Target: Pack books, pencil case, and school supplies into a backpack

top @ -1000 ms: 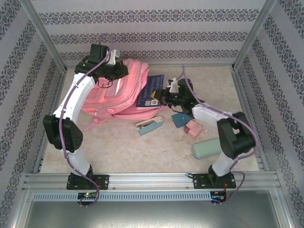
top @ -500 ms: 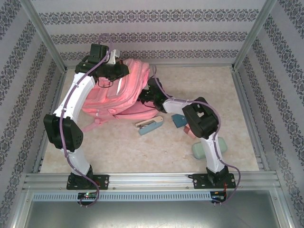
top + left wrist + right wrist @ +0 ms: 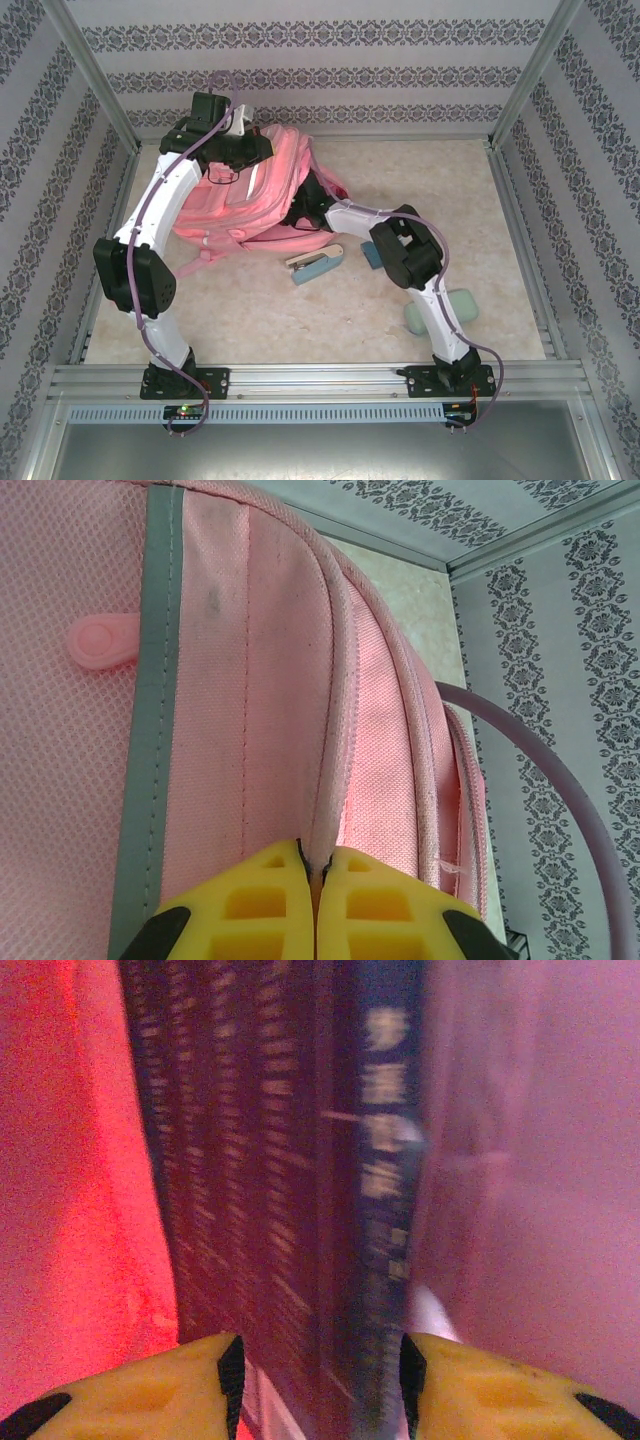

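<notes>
The pink backpack (image 3: 225,205) lies at the back left of the table. My left gripper (image 3: 243,150) is over its top edge, shut on a fold of the pink fabric (image 3: 330,780) at the bag's rim, with the yellow fingers (image 3: 250,900) pressed together on it. My right gripper (image 3: 306,197) reaches into the bag's opening from the right. In the right wrist view a dark navy book (image 3: 290,1180) stands inside the bag between pink walls, and my right gripper (image 3: 320,1360) has its jaws apart on either side of the book's near end. A mint-green pencil case (image 3: 464,302) lies by the right arm.
A teal and beige stapler-like item (image 3: 315,264) lies just in front of the backpack. A small teal pad (image 3: 371,256) sits beside my right forearm. A pink strap (image 3: 190,262) trails from the bag toward the left arm. Metal rails edge the table.
My right arm swung left from the table's middle and carried the navy book into the backpack's opening. Its jaws have since parted around the book. The left gripper has kept its hold.
</notes>
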`<state>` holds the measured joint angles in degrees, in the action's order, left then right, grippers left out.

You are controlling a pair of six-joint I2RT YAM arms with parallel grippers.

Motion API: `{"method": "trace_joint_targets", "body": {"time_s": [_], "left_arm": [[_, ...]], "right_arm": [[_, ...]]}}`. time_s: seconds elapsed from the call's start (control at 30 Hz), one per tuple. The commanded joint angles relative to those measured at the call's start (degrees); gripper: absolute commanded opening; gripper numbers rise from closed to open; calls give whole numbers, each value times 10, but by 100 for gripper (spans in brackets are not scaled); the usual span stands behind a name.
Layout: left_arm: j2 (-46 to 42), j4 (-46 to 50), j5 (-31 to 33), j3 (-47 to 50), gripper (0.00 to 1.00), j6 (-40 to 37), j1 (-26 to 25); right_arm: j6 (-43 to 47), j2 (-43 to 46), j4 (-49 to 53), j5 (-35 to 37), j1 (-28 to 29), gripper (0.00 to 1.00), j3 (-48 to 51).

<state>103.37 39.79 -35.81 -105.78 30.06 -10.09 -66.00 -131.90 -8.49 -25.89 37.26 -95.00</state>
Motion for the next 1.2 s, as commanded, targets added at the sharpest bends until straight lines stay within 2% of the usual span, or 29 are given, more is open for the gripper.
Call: {"method": "trace_joint_targets", "body": {"time_s": [0.0,0.03,0.1,0.13,0.27,0.5,0.63,0.73,0.9,1.1,1.17], "left_arm": [[-8,-52,-38,-29,0,-6,-6],[-7,-53,-39,-28,0,-6,-6],[-6,-55,-42,-26,0,-4,-6],[-5,-56,-43,-27,0,-3,-7],[-3,-51,-43,-25,0,-7,-7],[-8,-54,-48,-21,0,-5,-10],[-6,-54,-49,-21,0,-4,-15],[-6,-48,-43,-21,0,-9,-16],[-6,-27,-7,-14,0,-32,-16],[-6,-10,75,6,0,-52,-10],[-7,-10,100,14,0,-51,-7]], "right_arm": [[53,56,45,37,-8,42,25],[55,57,44,37,-9,36,28],[54,46,45,26,-10,15,22],[53,38,45,19,-10,12,17],[47,4,55,-1,-4,17,-16],[41,-70,86,-30,13,5,-119],[46,-103,113,-39,22,6,-184],[53,-96,117,-41,23,8,-184],[83,-15,110,-33,10,17,-103],[132,114,123,-18,-11,27,18],[153,159,135,-11,-17,34,62]]}}
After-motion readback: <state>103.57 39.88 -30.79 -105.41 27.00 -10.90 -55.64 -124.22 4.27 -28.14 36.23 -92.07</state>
